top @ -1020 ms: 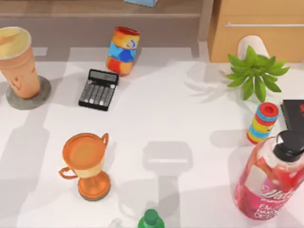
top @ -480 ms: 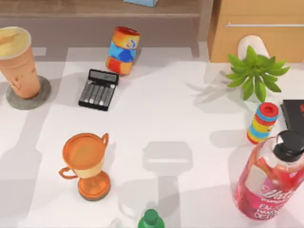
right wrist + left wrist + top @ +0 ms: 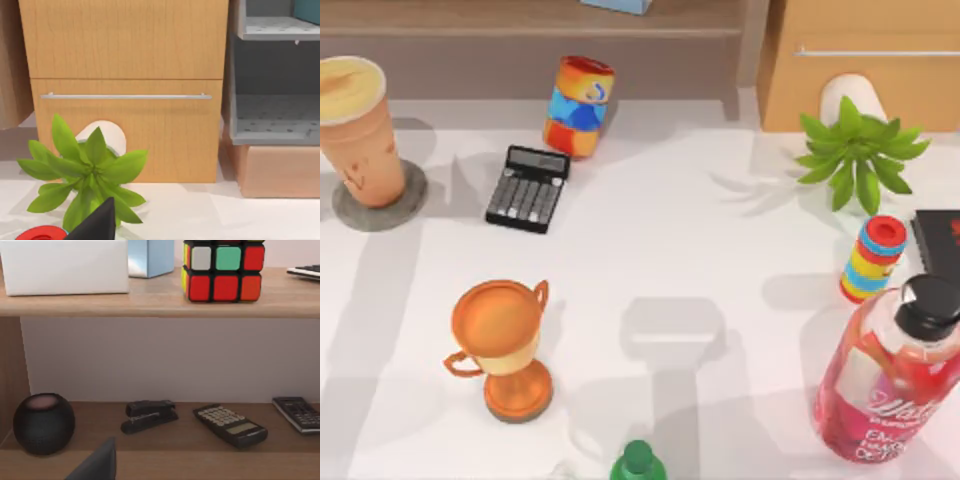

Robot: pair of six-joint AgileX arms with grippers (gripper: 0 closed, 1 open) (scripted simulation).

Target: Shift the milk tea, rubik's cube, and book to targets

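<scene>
Tall tapered orange-tan milk tea cup (image 3: 358, 130) upright on grey stone-like round disc (image 3: 380, 200), tabletop far left. Black-framed rubik's cube (image 3: 223, 270) on upper wooden shelf (image 3: 150, 302), light-blue book (image 3: 150, 257) just beside. Black rectangular slab (image 3: 938, 235) at right edge. End effector opening, both arms: cannot tell.

Very little of the robot's own body shows. In the left wrist view a single dark grey fingertip (image 3: 97, 462) rises as a plain, pointed wedge — matte, smooth, with no screws, cables or markings on it. In the right wrist view a matching fingertip (image 3: 97, 222) appears, nearly black, the same sharp triangular shape, flat-faced with a slightly lighter edge.
</scene>
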